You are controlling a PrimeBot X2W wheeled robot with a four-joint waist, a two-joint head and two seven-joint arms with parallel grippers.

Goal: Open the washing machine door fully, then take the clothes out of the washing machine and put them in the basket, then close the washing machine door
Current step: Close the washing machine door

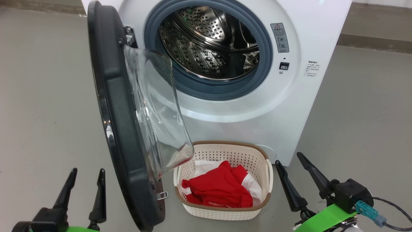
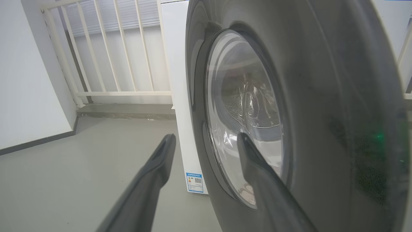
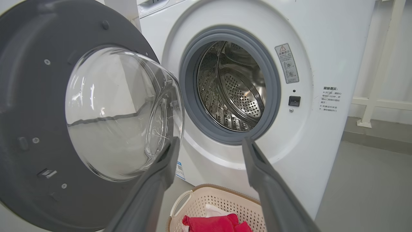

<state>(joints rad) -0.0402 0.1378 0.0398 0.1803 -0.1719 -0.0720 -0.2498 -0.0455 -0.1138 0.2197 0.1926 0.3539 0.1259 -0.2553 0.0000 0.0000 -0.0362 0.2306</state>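
The washing machine door [image 1: 119, 129], a large round door with a wide glossy black rim and a bulging clear glass bowl [image 1: 154, 112], stands swung out from the big white boxy washing machine [image 1: 283, 129], roughly square to its front. The perforated steel drum [image 1: 209, 42] looks empty from here. The soft red and white clothes [image 1: 220, 188] lie heaped in the small cream perforated plastic basket [image 1: 222, 212], which sits on the grey floor [image 1: 48, 96] right before the machine, just beside the door's lower edge. Closing seems to be what is left.

The left hand [image 1: 88, 170] hovers on the outer side of the door, spread open and holding nothing. The right hand [image 1: 288, 158] hangs near the basket's right side, likewise wide apart and empty.

The basket is the main worry. In the head view the glass bowl overlaps its back left corner, and I cannot tell whether the door's bottom clears its top edge; if not, the swing would shove or tip it. A thin dark finger [image 2: 151, 180] pushing on the glossy rim may slide off. A weak push could leave the small metal latch [image 1: 162, 195] short of the lock slot [image 1: 284, 65], door ajar. And the right hand, should it drift toward the grey rubber ring [image 1: 225, 91], could be caught by the bowl
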